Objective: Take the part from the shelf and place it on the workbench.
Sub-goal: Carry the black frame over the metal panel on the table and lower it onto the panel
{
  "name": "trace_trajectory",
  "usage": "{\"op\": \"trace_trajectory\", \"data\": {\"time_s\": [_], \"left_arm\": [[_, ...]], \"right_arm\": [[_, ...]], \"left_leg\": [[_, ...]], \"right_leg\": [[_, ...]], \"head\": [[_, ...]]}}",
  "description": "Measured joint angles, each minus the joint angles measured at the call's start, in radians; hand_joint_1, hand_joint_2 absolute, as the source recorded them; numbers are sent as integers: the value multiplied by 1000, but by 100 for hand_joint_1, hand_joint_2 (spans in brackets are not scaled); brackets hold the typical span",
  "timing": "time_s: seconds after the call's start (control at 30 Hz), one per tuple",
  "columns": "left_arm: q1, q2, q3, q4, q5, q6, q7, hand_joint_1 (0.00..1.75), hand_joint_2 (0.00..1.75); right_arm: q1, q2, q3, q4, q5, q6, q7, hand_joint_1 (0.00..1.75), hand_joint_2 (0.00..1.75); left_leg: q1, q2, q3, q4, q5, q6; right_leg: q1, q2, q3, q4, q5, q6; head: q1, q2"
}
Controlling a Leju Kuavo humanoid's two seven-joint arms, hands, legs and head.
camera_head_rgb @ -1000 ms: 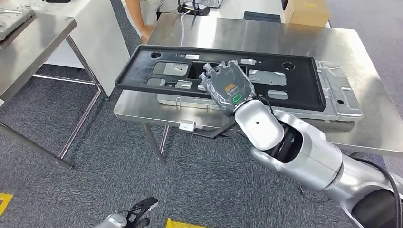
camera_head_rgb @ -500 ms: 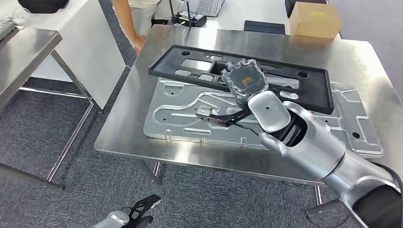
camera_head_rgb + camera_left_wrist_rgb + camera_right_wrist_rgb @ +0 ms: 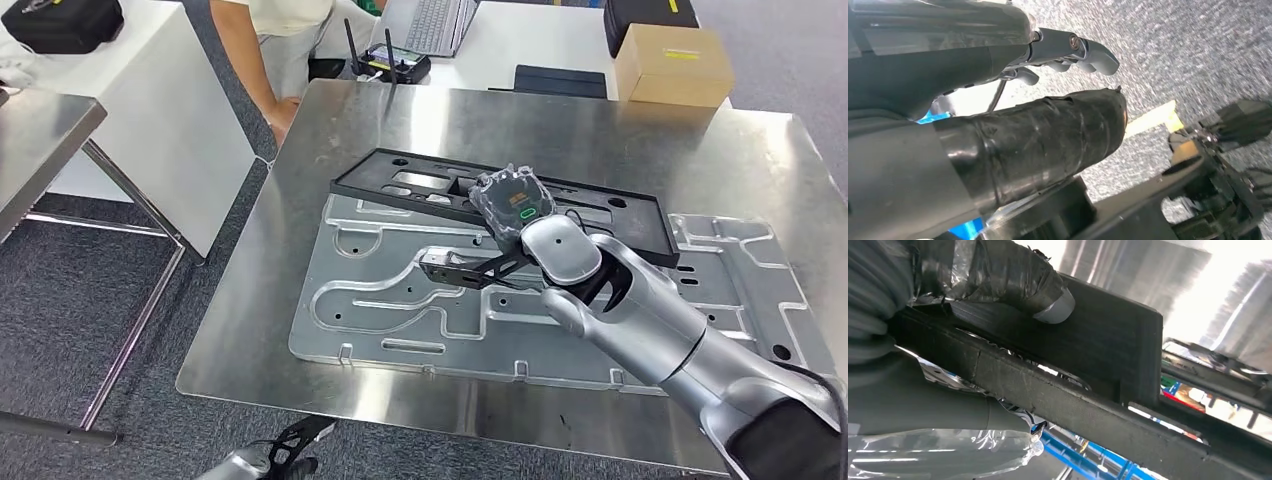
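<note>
Compared with a second ago, our right hand [image 3: 512,203] now grips the black part [image 3: 420,185] further over the workbench [image 3: 600,120], above the metal plate [image 3: 380,300]. Our left hand [image 3: 285,455] hangs low, cut off, so we can't tell its fingers' state.

1. We see the right hand [image 3: 923,340] coming in from the left edge of the frame, its grey ribbed cover at the far left.
2. Its tape-wrapped thumb [image 3: 1013,277] lies across the upper left, the grey tip pressed on the flat face of the black part [image 3: 1108,345].
3. A plastic-wrapped finger [image 3: 948,455] lies at the lower left, on the other side of the part, so the hand grips it.
4. A thick black bar of the part runs from the left edge down to the lower right corner.
5. A bright, streaked metal surface [image 3: 1168,270] fills the upper right; we cannot tell whether it is the tabletop.
6. Blue bars [image 3: 1083,460] show at the bottom centre.
</note>
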Motion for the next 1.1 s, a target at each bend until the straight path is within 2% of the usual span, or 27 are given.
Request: {"op": "trace_trajectory", "data": {"time_s": [0.07, 0.1, 0.23, 0.33, 0.4, 0.47, 0.53, 0.9, 1.1], "left_arm": [[-1, -1, 0, 0, 6, -3, 0, 0, 0], [-1, -2, 0, 0, 10, -4, 0, 0, 0], [4, -4, 0, 1, 20, -9, -3, 0, 175], [10, -4, 0, 1, 25, -12, -6, 0, 175], [18, -4, 0, 1, 27, -14, -6, 0, 175], [28, -4, 0, 2, 29, -11, -6, 0, 87], [32, -3, 0, 2, 33, -7, -6, 0, 0], [23, -3, 0, 2, 29, -3, -5, 0, 0], [15, -3, 0, 2, -2, 10, -6, 0, 0]], "right_arm": [[10, 6, 1, 21, -14, -8, -15, 175, 175], [16, 10, 2, 31, -22, -9, -23, 175, 175], [59, 25, 15, 62, -50, -9, -53, 0, 0], [91, 36, 26, 80, -65, -7, -70, 0, 0], [112, 44, 34, 92, -71, -4, -78, 0, 0], [131, 52, 43, 102, -74, -2, -84, 0, 0], [144, 59, 51, 108, -75, -4, -88, 0, 0], [112, 99, 55, 105, -102, -40, -89, 0, 0], [109, 111, 46, 74, -100, -126, -55, 0, 0]], "left_leg": [[2, -2, 0, 2, 17, -5], [3, -3, -1, 4, 23, -4], [6, -6, -3, 1, 25, -4], [7, -7, 11, -19, -3, -5], [7, -7, 19, -24, -22, -6], [4, -5, 19, -16, -26, -6], [3, -4, 20, -12, -26, -5], [7, -2, 31, -17, -14, -8], [7, -2, 33, -16, -14, -8]], "right_leg": [[3, -6, 1, 1, 21, -4], [5, -8, 0, 1, 28, -4], [7, -13, -5, 6, 44, -3], [8, -13, -5, 7, 38, -2], [9, -14, 7, -4, 16, -2], [7, -14, 26, -25, -10, 2], [6, -15, 36, -36, -19, 6], [7, -14, 42, -35, -7, 1], [6, -14, 44, -35, -7, 1]], "head": [[1, 0], [0, 0], [0, 0], [0, 0], [1, 0], [1, 0], [1, 0], [1, 0], [1, 0]]}}
